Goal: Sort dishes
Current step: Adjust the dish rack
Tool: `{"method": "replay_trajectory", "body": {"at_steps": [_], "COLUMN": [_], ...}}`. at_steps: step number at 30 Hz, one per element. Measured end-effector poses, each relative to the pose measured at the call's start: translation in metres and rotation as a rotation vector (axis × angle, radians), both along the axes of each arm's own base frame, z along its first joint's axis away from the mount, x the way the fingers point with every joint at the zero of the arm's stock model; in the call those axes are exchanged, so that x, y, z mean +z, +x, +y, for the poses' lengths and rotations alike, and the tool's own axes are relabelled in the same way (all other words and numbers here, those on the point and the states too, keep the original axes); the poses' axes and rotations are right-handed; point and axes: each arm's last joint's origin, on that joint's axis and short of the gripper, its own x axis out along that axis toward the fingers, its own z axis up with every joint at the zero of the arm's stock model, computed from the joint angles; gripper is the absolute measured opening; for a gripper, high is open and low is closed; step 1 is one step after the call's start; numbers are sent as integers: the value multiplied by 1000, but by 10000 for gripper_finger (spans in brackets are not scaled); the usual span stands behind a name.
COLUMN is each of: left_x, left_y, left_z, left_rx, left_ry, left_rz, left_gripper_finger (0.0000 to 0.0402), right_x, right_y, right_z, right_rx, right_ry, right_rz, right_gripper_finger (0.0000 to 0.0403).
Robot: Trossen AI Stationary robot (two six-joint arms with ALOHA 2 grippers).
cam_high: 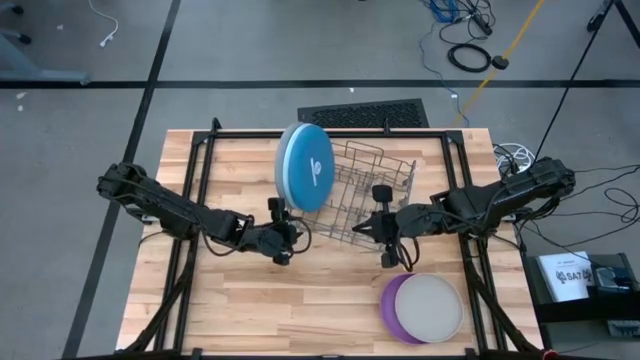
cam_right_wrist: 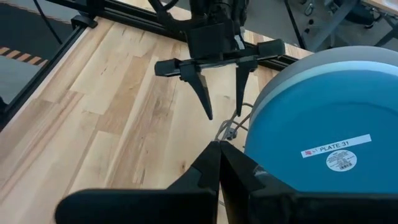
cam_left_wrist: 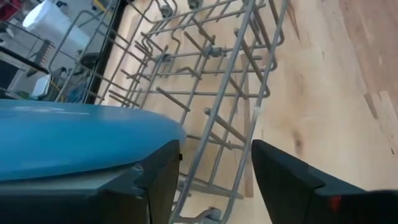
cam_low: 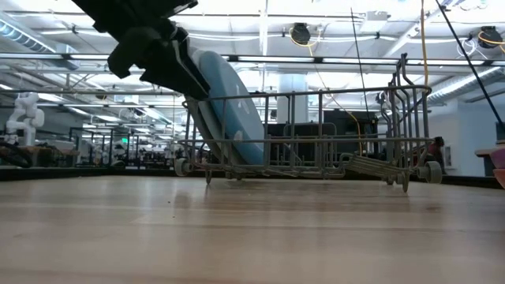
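- Near the front right corner of the counter (cam_high: 250, 300), a beige-grey plate (cam_high: 431, 306) is seen lying flat on a purple plate (cam_high: 392, 308); the pair is stacked, apparently waiting to be sorted, and neither gripper is touching it.
- The left gripper (cam_high: 287, 230) is held toward the middle of the counter, just at the near left corner of the wire rack (cam_high: 375, 195). Its fingers (cam_right_wrist: 204, 94) are partly open with nothing between them, as the right wrist view shows, so it is judged to be free beside the blue plates rather than gripping them.
- The right gripper (cam_high: 385, 236) is held just in front of the rack's near side, right of the left gripper. Its fingers are pressed together with nothing visibly held.
- The rack stands in the middle of the counter toward the far edge, its tines mostly unfilled.
- At the rack's left end, blue plates (cam_high: 304, 168) are stood on edge, leaning against the wires; a labelled darker blue one faces outward with paler ones behind. Standing them upright is judged to be the sorting aim.
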Motion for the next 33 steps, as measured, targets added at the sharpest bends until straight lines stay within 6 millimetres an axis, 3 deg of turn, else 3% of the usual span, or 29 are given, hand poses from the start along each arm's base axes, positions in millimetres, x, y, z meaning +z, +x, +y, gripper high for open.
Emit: {"method": "replay_trajectory", "body": {"at_steps": [20, 26, 33], "left_x": [-11, -2, 10], "left_y": [10, 16, 23], "left_z": [17, 10, 1], "left_rx": [72, 44, -50], "left_ry": [-263, -314, -513], "left_rz": [20, -20, -38], "left_gripper_finger": [203, 203, 203], "right_x": [0, 0, 0], "right_y": [0, 0, 0], "right_z": [0, 0, 0], "right_rx": [-2, -1, -1], "right_ry": [3, 2, 2], "right_rz": [-3, -3, 0], "right_gripper_finger": [0, 0, 0]}}
